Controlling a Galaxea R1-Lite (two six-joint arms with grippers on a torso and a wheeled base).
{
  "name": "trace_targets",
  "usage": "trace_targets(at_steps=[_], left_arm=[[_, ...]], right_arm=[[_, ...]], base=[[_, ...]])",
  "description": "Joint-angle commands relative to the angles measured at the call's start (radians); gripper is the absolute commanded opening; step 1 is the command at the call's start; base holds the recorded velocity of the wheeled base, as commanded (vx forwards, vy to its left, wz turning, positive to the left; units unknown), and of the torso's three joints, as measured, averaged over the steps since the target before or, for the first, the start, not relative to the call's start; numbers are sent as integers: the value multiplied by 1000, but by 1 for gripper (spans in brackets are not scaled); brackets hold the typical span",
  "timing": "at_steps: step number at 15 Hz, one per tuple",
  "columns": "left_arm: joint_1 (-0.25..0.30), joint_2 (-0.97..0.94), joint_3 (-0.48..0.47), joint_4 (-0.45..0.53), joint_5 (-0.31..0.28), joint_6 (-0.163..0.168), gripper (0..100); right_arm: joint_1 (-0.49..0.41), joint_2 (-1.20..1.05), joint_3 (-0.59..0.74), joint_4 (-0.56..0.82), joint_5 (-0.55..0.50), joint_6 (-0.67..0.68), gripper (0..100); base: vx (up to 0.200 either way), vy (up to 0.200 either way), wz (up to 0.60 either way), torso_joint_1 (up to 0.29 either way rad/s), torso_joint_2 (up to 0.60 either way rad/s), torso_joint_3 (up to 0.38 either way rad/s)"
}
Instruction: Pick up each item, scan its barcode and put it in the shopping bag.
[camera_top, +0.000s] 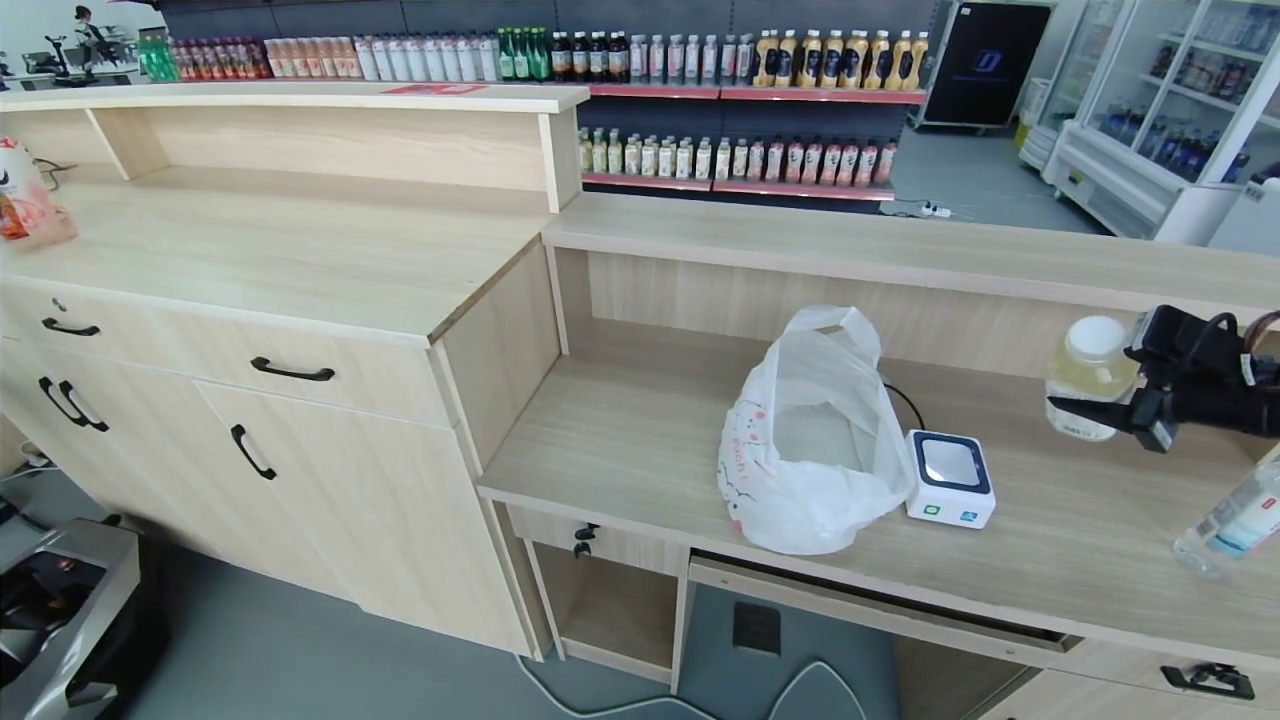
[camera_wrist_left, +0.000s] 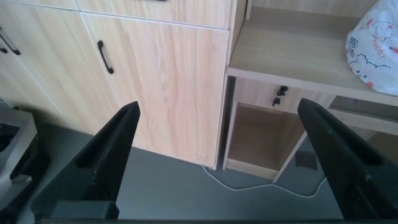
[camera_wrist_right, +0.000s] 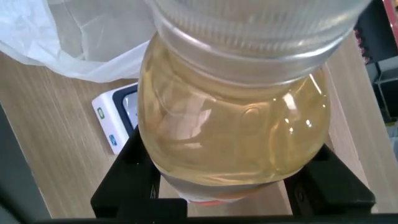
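Two hands: one clamped, one spread.
Right hand (camera_top: 1095, 410): at 3 o'clock in the head view; the arm enters level from the right edge with its fingers pointing toward 9 o'clock, clamped on the jar's sides.
Jar (camera_top: 1092, 368): upright in that grip, white lid up, filled with pale yellow liquid, in front of the worktop's back panel; whether its base touches the wood I cannot tell.
Scanner (camera_top: 950, 478): white box at the jar's 8 o'clock, on the worktop (camera_top: 640, 440), window facing up.
Shopping bag (camera_top: 810, 450): white plastic, mouth open upward, touching the scanner's 9 o'clock side.
Bottle (camera_top: 1235, 520): clear, lying tilted at the jar's 5 o'clock.
Left hand (camera_wrist_left: 217, 162): fingers wide apart and gripping nothing, hanging low over grey floor, facing the cabinet doors (camera_wrist_left: 168, 81).
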Motion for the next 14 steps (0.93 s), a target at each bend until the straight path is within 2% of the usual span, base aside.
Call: trace_targets(at_steps=[1,4,9,14], left_arm=[[0,0,0,0,1,0,100],[0,0,0,0,1,0,100],[0,0,0,0,1,0,100],[0,0,0,0,0,0,100]], right_arm=[[22,20,-4,-4,5,4,0],[19,70,-6,-18,41,2,0],[39,143,31,-221,78,-4,0],[61,180,40,-268,95,-27,0]], base=[[0,0,0,0,0,0],[0,0,0,0,0,0],[0,0,0,0,0,0],[0,0,0,0,0,0]])
